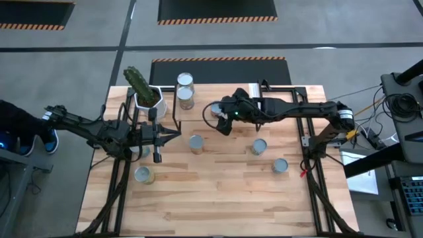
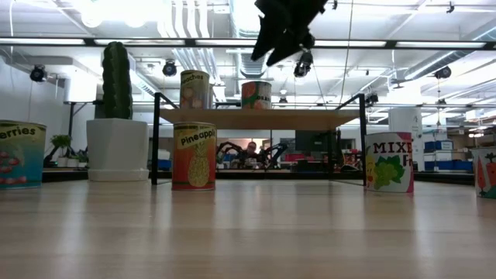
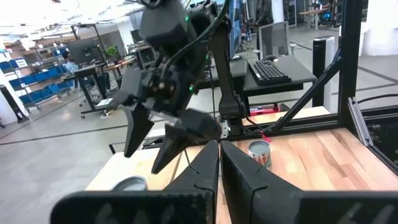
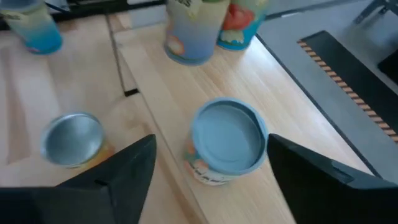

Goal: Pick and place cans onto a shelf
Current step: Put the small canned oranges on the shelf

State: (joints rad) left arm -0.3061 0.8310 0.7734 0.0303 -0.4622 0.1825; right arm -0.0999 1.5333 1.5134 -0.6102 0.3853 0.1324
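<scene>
The shelf stands at the table's far side, its wooden board on a black wire frame. A can with a blue-grey top stands upright on that board. It also shows in the low view, beside another can. My right gripper hangs open above it, one finger to each side, clear of it. My left gripper is shut and level over the table's left part. More cans stand on the table.
A white pot with a green cactus stands at the shelf's left end. A pineapple can stands in front of the shelf, a mixed-fruit can to the right, and a berries can at the far left. Bare wood lies along the near edge.
</scene>
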